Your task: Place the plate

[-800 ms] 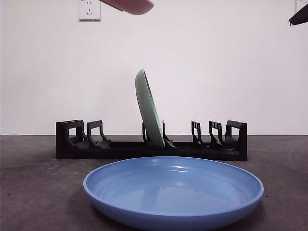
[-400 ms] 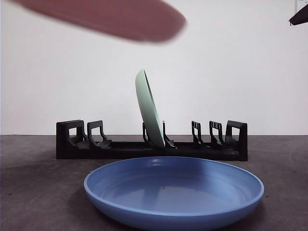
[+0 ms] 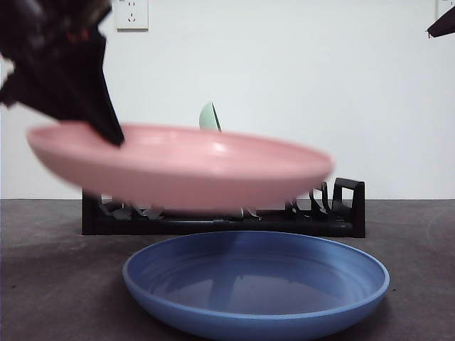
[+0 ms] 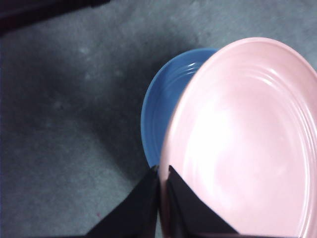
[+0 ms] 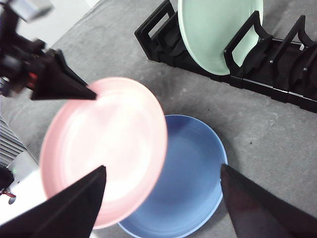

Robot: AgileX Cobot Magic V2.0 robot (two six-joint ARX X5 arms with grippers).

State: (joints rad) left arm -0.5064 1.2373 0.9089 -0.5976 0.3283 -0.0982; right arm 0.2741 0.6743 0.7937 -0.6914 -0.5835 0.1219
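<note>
- Grey matte table (image 3: 43, 284) runs back to a white wall with a socket (image 3: 131, 13).
- Left gripper (image 4: 159, 171) is clenched on the pink plate (image 3: 181, 167) by its rim, holding it nearly level in the air above the blue plate (image 3: 256, 284).
- From the front, the pink plate hides most of the black rack (image 3: 348, 209) and the green plate (image 3: 209, 117); the right wrist view shows that plate standing in a slot.
- Right gripper (image 5: 161, 191) hangs high, jaws spread wide apart.

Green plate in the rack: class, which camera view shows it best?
The right wrist view: the green plate shows most of its face, standing in the black rack. The front view shows only its top edge above the pink plate. The left wrist view misses it.
</note>
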